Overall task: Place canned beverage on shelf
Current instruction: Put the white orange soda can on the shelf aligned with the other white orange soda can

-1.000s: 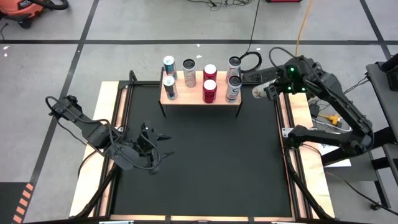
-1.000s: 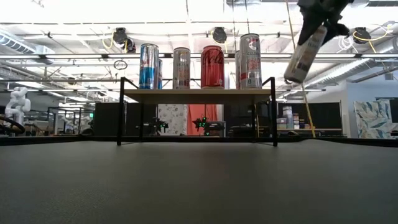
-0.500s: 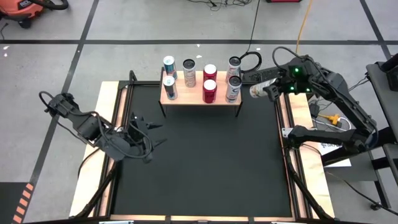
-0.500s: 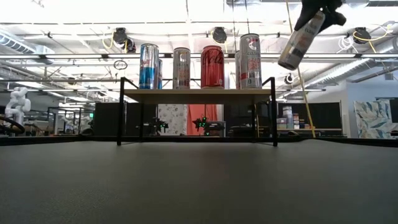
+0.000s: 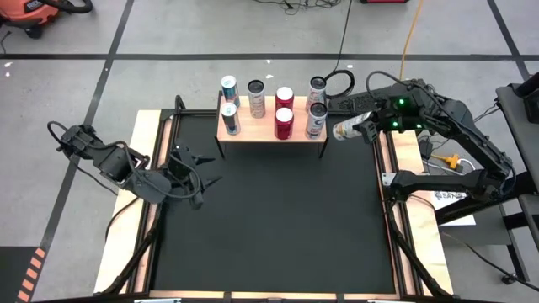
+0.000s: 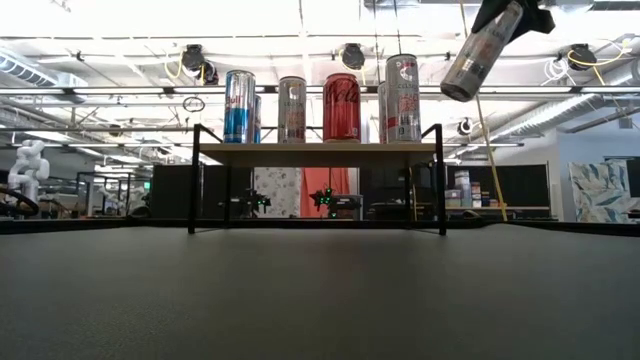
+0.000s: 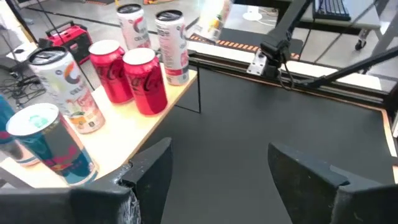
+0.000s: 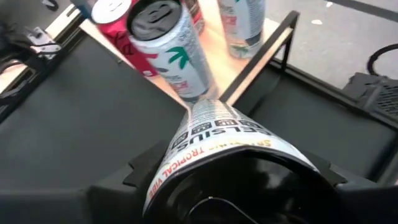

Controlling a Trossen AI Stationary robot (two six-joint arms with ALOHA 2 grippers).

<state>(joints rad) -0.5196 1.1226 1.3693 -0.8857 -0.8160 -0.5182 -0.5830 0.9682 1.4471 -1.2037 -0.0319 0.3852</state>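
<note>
Since the black table [image 5: 269, 227] is the biggest thing I have to work over, I start there: the shelf [image 5: 271, 131] stands at its far edge, carrying seven cans in two rows, with one gap in the front row. My right gripper [image 5: 368, 126] hovers just off the shelf's right end, fingers closed around a white can [image 5: 347, 129] that hangs tilted, above shelf height in the low view. I judge it stiff but thin-walled and smooth, so a mid-body hold suits it; squeeze hard and it dents. My left gripper [image 5: 192, 172] waits near the table's left edge, fingers apart and holding nothing.
</note>
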